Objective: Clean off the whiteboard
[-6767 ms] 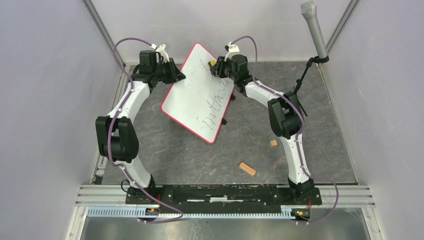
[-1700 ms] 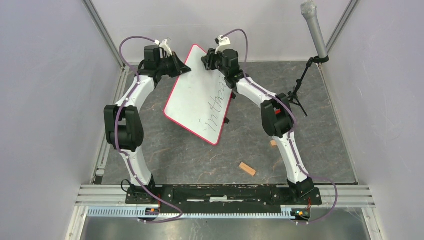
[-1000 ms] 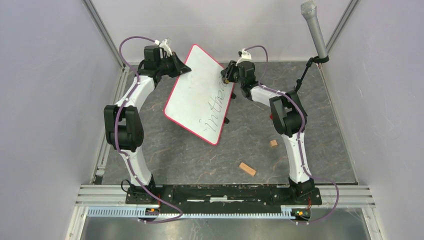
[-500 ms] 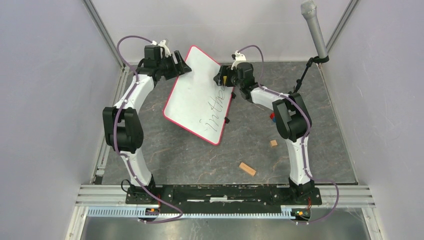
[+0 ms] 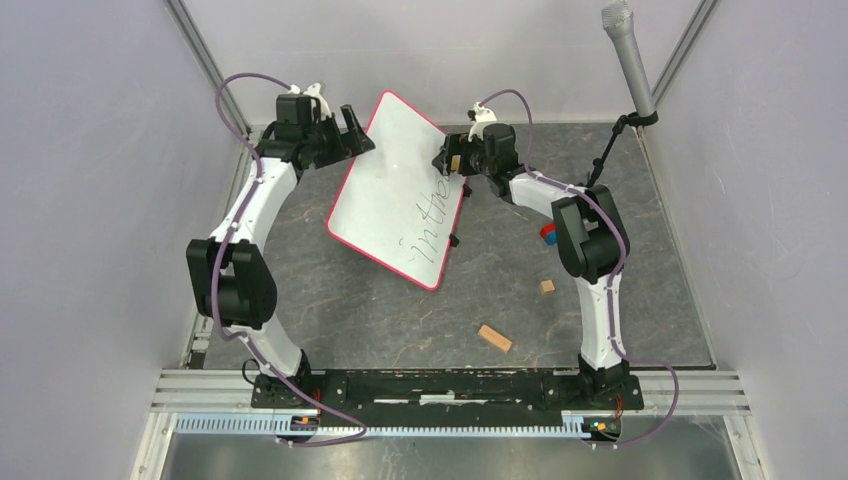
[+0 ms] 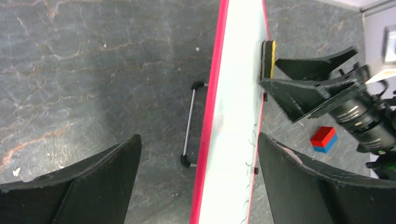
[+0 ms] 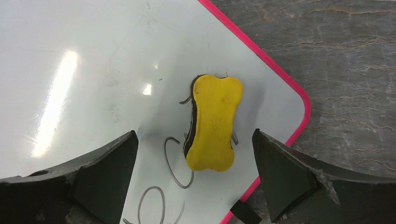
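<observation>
left gripper is spread wide w/ nothing in it. On its wrist cam the whiteboard runs edge-on up btw the two fingers. Can't tell if either finger actually touches the rim.

The board sits at the far middle of the tabletop, skewed, and looks propped at a tilt. One rounded corner is up near the far edge. A black wire stand pokes out from under the red rim.

The black handwriting runs along the board's right side. It's too small to read properly from the top cam and cut off on the right wrist cam.

right gripper is also wide open, not gripping anything. The yellow bone-shaped eraser lies flat on the board btw its fingers, just inside a rounded corner and on top of some loops of writing. From the left wrist cam the fingertips come right up to the eraser, but contact is hard to call.

A red/blue block sits right of the board, half hidden behind the right arm in the top cam. Two small wood blocks lie toward the near right.
</observation>
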Controlling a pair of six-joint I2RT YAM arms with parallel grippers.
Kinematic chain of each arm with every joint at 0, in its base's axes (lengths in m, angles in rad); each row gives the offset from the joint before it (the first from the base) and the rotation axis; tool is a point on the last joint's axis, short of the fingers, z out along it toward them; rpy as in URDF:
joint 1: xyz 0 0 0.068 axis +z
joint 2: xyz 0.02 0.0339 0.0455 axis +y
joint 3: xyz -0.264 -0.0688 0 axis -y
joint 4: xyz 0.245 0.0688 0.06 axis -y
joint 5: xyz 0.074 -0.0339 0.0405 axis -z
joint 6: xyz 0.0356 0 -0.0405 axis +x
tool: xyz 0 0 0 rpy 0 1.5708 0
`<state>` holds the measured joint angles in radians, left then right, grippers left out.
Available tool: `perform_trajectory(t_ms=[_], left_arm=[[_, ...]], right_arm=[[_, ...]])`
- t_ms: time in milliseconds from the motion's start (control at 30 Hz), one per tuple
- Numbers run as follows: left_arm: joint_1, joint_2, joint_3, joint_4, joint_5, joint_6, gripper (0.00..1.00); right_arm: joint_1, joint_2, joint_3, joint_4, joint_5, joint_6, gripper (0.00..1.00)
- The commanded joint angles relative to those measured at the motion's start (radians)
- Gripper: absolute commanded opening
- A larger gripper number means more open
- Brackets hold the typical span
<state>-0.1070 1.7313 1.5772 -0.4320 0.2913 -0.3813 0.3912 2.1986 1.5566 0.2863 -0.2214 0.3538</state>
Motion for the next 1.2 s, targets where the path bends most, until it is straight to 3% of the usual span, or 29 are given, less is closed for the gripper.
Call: perform_trajectory(t_ms=[0,267,500,833,1033,1167], left_arm=[[-0.003,-0.061,-0.058,-0.016,-0.004,0.075,0.97],[-0.002,-0.035,-0.072,0.03,0.083,0.06,0.76],[-0.003,-0.049,-0.091,0.033,0.063,0.076,0.55],[-0.007,-0.033,-0.097,0.041,0.098,0.073,0.42],[-0.013,-0.037,-0.1,0.038,0.069,0.085,0.32],[-0.02,-0.034,-0.101,0.038,0.068,0.079,0.2]], right_arm=[[-0.018,-0.065,-0.013,0.014,-0.036,-0.017,0.98],[-0.02,-0.032,0.019,0.001,-0.039,-0.024,0.94],[-0.02,0.018,0.077,-0.031,-0.021,-0.038,0.68],[-0.021,0.087,0.166,-0.06,-0.028,-0.037,0.6],[-0.019,0.082,0.149,-0.045,-0.026,-0.03,0.43],[-0.019,0.06,0.1,-0.025,-0.011,-0.015,0.33]])
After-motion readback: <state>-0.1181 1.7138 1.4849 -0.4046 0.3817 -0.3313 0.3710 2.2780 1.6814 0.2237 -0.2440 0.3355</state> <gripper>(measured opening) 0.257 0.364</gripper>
